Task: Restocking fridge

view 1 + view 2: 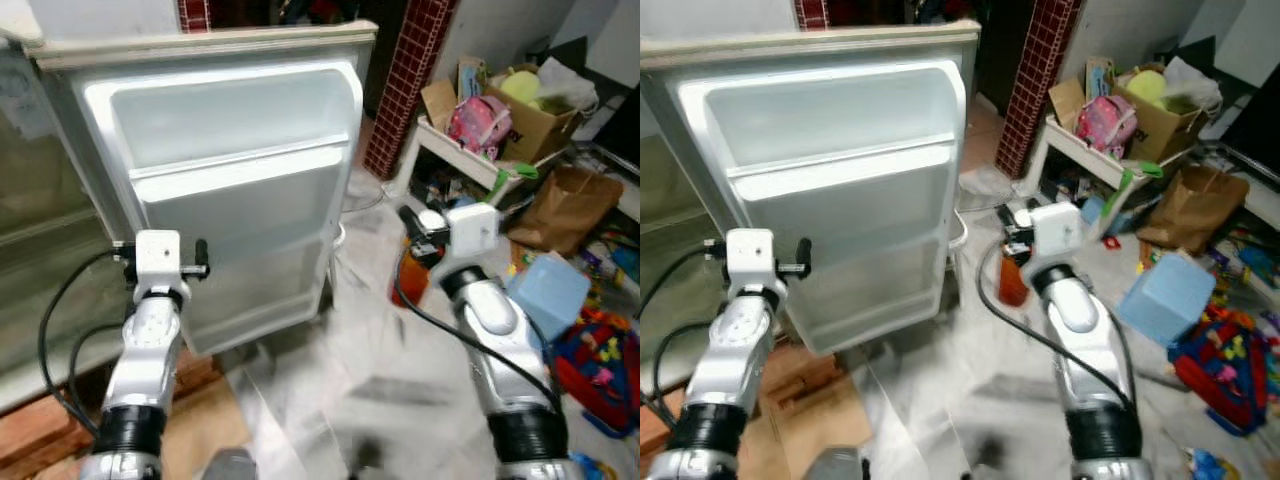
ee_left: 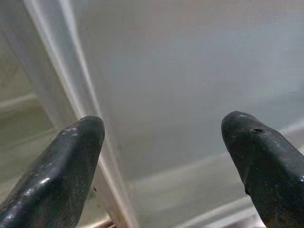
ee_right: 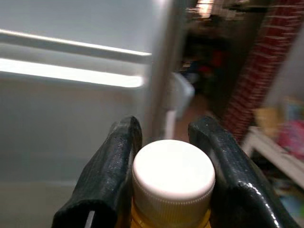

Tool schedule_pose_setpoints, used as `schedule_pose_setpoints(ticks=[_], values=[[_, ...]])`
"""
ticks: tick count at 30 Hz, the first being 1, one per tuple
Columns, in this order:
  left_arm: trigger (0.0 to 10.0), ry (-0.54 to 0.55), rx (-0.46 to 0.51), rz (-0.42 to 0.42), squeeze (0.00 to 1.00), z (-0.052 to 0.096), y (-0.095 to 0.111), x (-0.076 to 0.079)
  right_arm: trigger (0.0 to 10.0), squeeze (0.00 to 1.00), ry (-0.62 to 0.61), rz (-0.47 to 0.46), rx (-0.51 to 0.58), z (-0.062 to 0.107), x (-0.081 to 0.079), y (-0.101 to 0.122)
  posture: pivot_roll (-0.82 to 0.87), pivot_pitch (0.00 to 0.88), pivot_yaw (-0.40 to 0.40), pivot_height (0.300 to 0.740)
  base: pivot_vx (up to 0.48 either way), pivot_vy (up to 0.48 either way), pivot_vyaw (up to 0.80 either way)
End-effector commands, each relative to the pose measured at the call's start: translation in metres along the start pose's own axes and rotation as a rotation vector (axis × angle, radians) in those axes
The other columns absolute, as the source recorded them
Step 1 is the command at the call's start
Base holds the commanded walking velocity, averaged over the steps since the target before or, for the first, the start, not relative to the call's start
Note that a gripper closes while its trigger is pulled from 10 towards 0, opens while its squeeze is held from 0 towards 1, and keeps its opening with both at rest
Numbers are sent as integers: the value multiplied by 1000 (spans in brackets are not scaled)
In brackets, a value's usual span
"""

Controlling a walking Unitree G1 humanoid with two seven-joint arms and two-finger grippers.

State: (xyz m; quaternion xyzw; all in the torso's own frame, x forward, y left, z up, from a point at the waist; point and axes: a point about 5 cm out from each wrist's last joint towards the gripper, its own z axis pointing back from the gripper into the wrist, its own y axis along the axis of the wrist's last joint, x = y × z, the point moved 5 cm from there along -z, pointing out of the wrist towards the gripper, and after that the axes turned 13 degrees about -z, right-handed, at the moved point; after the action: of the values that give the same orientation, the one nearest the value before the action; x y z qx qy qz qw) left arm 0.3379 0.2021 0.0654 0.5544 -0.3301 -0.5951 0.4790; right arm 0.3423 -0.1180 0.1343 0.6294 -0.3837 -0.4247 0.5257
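- The fridge door [image 1: 235, 180] is seen swung wide open at 12 o'clock in the head views, its white inner liner and moulded shelves facing the robot, and no goods can be made out on them
- The left gripper [image 2: 164, 161] is held with its fingers spread apart and nothing between them, pointed at the door liner near the door's 7 o'clock corner; whether contact is made cannot be told
- The right gripper [image 3: 166, 156] is clamped on a bottle [image 3: 173, 178] with a white screw cap and a yellow-orange body, one black finger on each side just below the cap
- In the head views the bottle [image 1: 408, 275] hangs under the right gripper at 3 o'clock of the door, near its free edge, above the tiled floor [image 1: 380, 380]
- The step in hand is judged to be carrying the bottle to a door shelf; nothing has yet been stocked
- To do it well, the bottle should be kept upright and brought round the door's edge towards 10 o'clock, then lifted over the shelf rail before being lowered
- The grip sits high, so swinging of the body is a likely risk; a slow approach is advised
- The door could be steadied by the left gripper, since it may swing if nudged
- The clutter of bags and toys [image 1: 590, 350] at 4 o'clock should be kept clear of the right elbow
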Motion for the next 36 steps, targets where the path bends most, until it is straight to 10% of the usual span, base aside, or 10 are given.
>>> schedule_pose_setpoints(ticks=[1,12,36], values=[[10000,8,34,10,0,2,8,-2,10000,0,-8,18,22,1,7,9,77,0,-68,740,0,0,0],[10000,-28,110,-22,0,28,11,-11,10000,0,99,-46,-1,4,-13,3,100,0,-75,740,0,0,0],[10000,-21,125,-139,0,20,15,-18,10000,0,35,-94,52,2,-15,2,112,0,-46,740,0,0,761]])
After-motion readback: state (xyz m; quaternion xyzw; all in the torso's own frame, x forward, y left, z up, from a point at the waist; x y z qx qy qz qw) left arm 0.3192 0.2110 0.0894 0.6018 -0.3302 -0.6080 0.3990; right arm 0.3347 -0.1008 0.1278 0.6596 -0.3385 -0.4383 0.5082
